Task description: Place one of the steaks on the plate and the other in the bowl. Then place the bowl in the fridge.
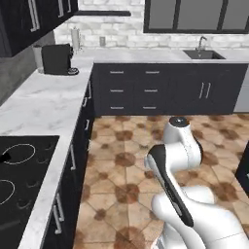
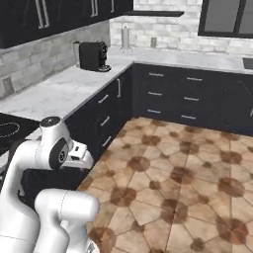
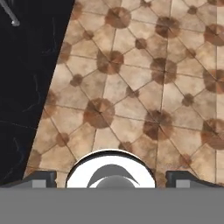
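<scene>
The gripper [image 3: 109, 183] at the bottom of the hand view hangs wide apart and empty over the tiled floor [image 3: 131, 87]. I can't spot steaks, plate, bowl or fridge from here, so driving blind risks clipping the dark cabinets [image 3: 26, 87] at left.

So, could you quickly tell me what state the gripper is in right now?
Gripper: open, jaws spread wide, holding nothing, pointing down at the tiled floor.
</scene>
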